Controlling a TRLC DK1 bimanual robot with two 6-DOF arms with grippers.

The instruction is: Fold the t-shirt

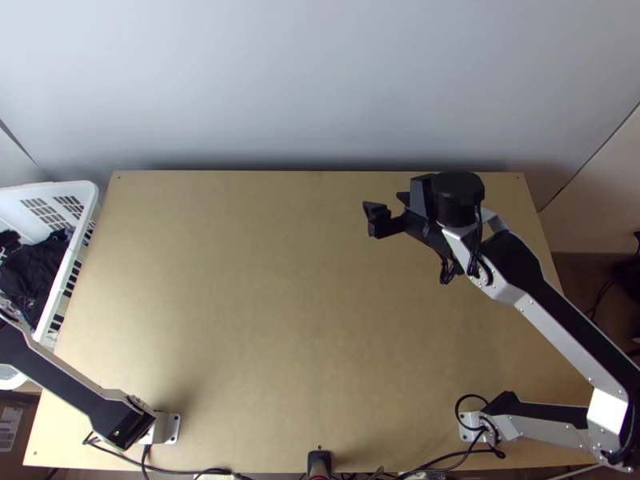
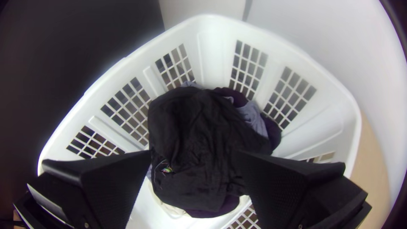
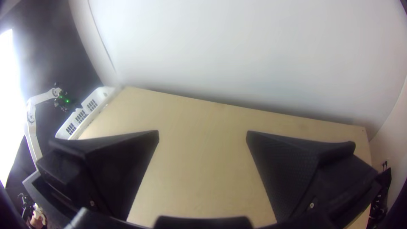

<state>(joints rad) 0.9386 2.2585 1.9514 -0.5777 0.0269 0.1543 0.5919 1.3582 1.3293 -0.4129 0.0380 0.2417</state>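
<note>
The jaws of the left gripper (image 2: 194, 167) are parted widely, with nothing held between them, and are aimed down into the white laundry basket (image 2: 212, 25). Inside the basket a black garment (image 2: 199, 140) is seen lying bunched on top of a pile; whether it is the t-shirt cannot be told. Beside and partly beneath it, grey-blue cloth (image 2: 253, 118) and dark purple cloth (image 2: 273, 131) can be made out, and some cream cloth (image 2: 171, 208) is glimpsed lower down. The jaws of the right gripper (image 1: 385, 206) are likewise set wide and empty, held above the far right part of the wooden table (image 1: 264, 320). The basket is placed at the table's left edge, below the grey-white wall (image 1: 320, 80).
</note>
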